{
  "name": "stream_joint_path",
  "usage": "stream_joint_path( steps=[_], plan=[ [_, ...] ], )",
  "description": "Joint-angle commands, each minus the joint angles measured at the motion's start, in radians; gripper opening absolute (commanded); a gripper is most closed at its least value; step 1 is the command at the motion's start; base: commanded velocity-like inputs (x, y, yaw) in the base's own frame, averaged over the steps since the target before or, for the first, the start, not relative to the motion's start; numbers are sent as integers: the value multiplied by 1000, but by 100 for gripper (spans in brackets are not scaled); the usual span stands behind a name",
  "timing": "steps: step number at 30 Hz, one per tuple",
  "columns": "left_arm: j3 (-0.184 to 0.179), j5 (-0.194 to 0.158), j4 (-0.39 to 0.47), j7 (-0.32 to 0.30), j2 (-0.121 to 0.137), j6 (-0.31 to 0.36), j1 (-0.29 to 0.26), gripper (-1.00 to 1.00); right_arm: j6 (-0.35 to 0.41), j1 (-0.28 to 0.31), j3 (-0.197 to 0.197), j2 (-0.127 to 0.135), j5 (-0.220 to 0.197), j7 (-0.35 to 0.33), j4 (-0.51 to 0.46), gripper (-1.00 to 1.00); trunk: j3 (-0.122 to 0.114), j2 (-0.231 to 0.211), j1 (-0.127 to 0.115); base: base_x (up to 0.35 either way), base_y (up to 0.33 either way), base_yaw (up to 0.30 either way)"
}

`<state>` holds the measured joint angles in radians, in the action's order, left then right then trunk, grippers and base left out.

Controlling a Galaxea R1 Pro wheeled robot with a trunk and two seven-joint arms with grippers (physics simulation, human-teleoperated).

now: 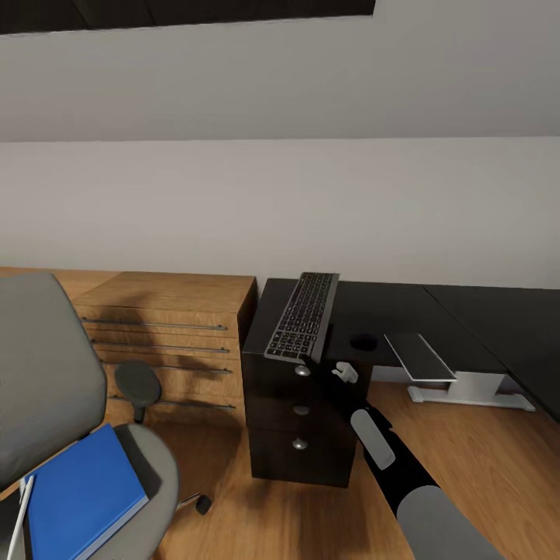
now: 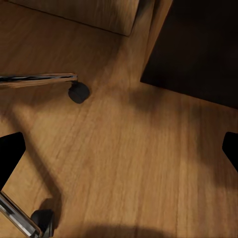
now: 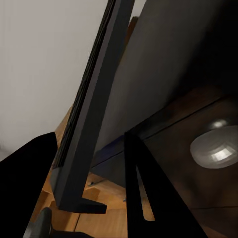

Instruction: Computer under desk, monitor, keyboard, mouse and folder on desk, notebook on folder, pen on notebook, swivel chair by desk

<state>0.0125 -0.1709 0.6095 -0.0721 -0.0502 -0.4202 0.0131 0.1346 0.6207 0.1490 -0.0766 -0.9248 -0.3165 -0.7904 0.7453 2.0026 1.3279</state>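
Closest in, the right forearm runs up and away toward the dark drawer unit [image 1: 299, 435], and off to the arm's left sits the swivel chair [image 1: 47, 373] with the blue folder [image 1: 82, 494] flat on its seat and the pen [image 1: 23, 504] lying beside the folder. The left gripper [image 2: 119, 153] hangs over bare wood floor near the chair's casters, fingers spread wide with nothing between them.

Further on, the right gripper [image 1: 323, 365] has its fingers on either side of the near end of the keyboard [image 1: 305, 315] and looks closed on it. The keyboard's long axis runs straight away from the gripper toward the wall, its near end jutting past the edge of the desk [image 1: 389, 311] and seemingly lifted a little off the black top. The right arm is plainly the nearer one, so the coming move looks like setting it down flat on top of the dark drawer unit, about where it is now.

No brand or label is readable, and the key legends are too small to make out.
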Motion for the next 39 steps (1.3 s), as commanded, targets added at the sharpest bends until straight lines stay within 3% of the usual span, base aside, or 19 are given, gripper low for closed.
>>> stream_joint_path(
  steps=[1,19,26,30,35,39],
  plan=[
    [1,-10,1,-8,0,0,0,100,6,1,0,0,-11,-2,0,-100,1,0,0,-55,0,0],
    [0,-10,1,-7,0,0,0,100,21,1,0,1,-9,-1,-19,-100,1,0,0,-285,-87,0],
    [0,-10,-1,-8,-2,0,0,100,243,-1,-1,32,-9,5,-129,-100,1,0,0,-293,-192,0],
    [-2,-9,-7,-9,-2,0,1,100,331,-1,0,59,-10,6,-169,-100,1,0,0,-287,-201,0],
    [-2,-9,-8,-10,-2,0,1,100,524,-1,-4,85,-8,6,-216,-100,1,0,0,-231,-198,0],
    [-2,-9,-8,-12,-1,0,0,100,562,-1,-22,113,-9,2,-224,-100,1,0,0,-50,-50,0]
  ],
)
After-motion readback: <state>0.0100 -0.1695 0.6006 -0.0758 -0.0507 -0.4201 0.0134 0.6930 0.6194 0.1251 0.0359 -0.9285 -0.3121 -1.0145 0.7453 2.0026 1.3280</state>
